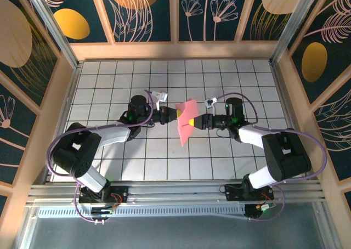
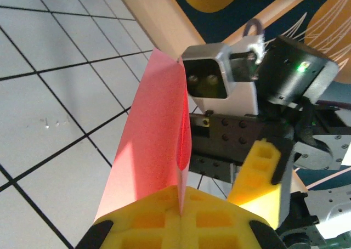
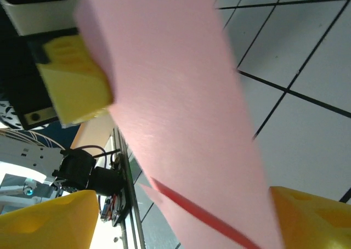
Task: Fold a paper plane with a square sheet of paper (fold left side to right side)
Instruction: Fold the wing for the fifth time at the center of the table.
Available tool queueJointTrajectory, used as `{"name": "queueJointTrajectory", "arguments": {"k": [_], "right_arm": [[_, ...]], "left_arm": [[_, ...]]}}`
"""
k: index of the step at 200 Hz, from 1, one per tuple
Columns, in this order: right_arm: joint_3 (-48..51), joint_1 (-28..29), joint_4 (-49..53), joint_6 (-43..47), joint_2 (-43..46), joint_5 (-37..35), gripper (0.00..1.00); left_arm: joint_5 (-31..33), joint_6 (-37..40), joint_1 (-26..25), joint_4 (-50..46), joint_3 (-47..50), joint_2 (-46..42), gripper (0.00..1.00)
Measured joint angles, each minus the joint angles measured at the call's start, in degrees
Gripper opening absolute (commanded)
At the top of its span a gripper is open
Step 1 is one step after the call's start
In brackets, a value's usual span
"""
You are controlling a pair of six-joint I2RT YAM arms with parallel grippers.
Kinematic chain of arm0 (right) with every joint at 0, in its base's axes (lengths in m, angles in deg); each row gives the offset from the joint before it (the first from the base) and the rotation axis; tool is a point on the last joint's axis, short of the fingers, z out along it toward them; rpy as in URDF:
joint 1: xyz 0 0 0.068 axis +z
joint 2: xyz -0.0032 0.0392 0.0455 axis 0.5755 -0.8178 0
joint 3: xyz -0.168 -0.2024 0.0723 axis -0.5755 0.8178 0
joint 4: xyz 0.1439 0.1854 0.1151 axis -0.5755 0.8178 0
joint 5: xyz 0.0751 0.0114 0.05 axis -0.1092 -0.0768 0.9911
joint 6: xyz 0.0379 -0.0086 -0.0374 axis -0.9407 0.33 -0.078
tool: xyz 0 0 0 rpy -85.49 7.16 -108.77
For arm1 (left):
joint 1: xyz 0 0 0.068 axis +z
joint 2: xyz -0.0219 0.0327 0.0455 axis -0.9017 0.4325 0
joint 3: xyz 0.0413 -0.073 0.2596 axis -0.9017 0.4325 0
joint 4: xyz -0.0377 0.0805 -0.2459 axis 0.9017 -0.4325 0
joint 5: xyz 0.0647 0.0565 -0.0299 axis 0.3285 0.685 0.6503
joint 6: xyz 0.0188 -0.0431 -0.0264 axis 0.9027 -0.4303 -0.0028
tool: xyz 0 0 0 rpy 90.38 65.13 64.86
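Left fingers (image 2: 156, 222) pinched on pink sheet (image 1: 185, 131), over counter (image 1: 137, 162). Right fingers (image 3: 41, 222) wide, straddling sheet. Close squarely on sheet's crease, edges aligned; avoid tugging.

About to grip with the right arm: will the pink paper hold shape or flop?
Probably floppy: the paper looks thin, pinched by the left fingers. The crease likely stiffens it lengthwise. Seemingly light, easily crumpled.

Robot lab, clearly: a boxed-in test cell. Two arms (image 1: 82, 150) bolted to an aluminium rail (image 1: 175, 193), a white grid-tiled table (image 1: 164, 161), a wooden frame (image 1: 175, 50) all round, dark flower-patterned panels (image 1: 203, 10) as backdrop, cables looping everywhere.
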Motion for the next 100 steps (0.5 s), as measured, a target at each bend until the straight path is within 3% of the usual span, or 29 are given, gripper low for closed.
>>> {"name": "queueJointTrajectory", "arguments": {"k": [39,100], "right_arm": [[-2.38,0.00,0.81,1.66,0.00,0.22,0.59],[-5.64,-0.98,6.60,5.03,0.00,-1.31,0.44]], "left_arm": [[1.20,0.22,0.00,-2.05,-0.02,0.72,0.00],[1.62,1.51,0.00,-5.01,-0.02,1.57,0.00]]}}
